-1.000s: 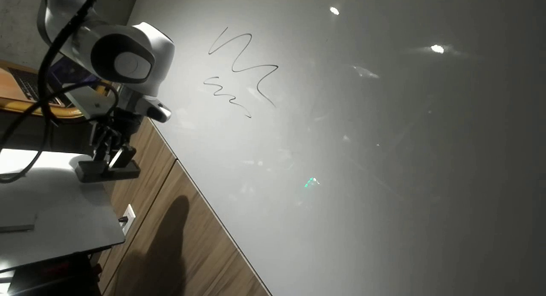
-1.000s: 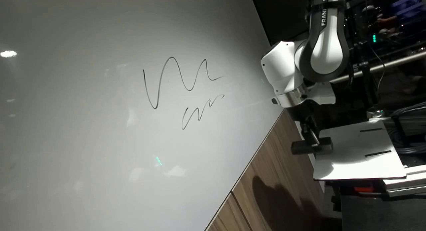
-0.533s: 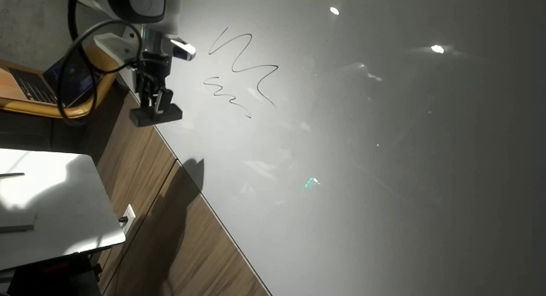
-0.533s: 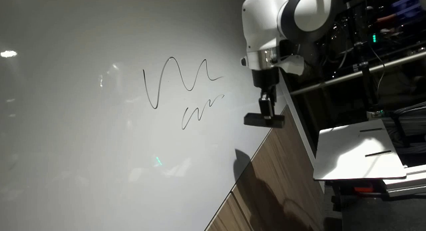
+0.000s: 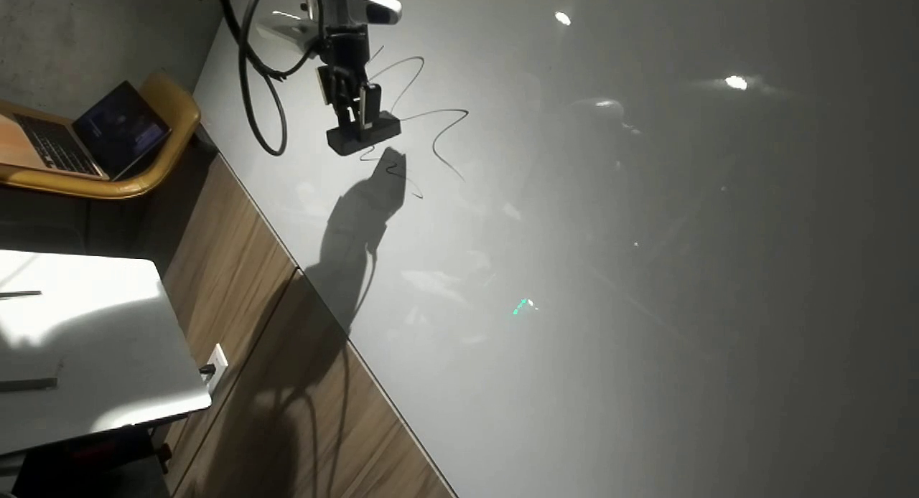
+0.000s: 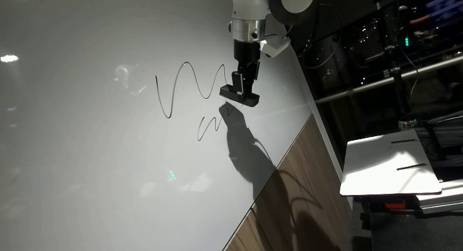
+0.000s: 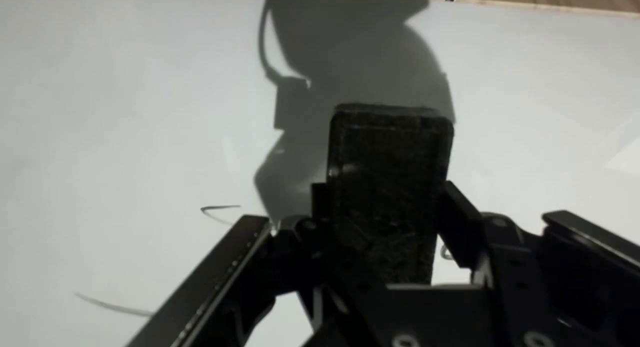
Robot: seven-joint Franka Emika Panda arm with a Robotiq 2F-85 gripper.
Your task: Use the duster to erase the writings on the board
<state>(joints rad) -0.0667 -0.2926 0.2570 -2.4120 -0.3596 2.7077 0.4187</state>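
Note:
The board (image 5: 610, 383) is a large glossy pale panel. Dark writings run across it in both exterior views: a big zigzag (image 6: 206, 98) with a smaller squiggle (image 6: 216, 130) below. My gripper (image 6: 241, 85) is shut on the duster (image 5: 370, 134), a dark flat block, in front of the writings' edge nearest the wooden panels. Arm and duster cover part of the strokes in both exterior views. In the wrist view the duster (image 7: 390, 157) sits between the two fingers, with bits of stroke (image 7: 220, 207) to its left. Whether it touches the board, I cannot tell.
Wooden panels (image 5: 388, 426) border the board's lower edge. A small white table top (image 6: 379, 171) stands beyond them. An open laptop (image 5: 122, 128) rests on a yellow chair (image 5: 183, 118). A black cable (image 5: 283, 125) loops from the arm, whose shadow falls on board and panels.
My gripper has carried the duster from beside the small table top, up and across, to in front of the writings. The arm's shadow has moved onto the board. The strokes look the same.

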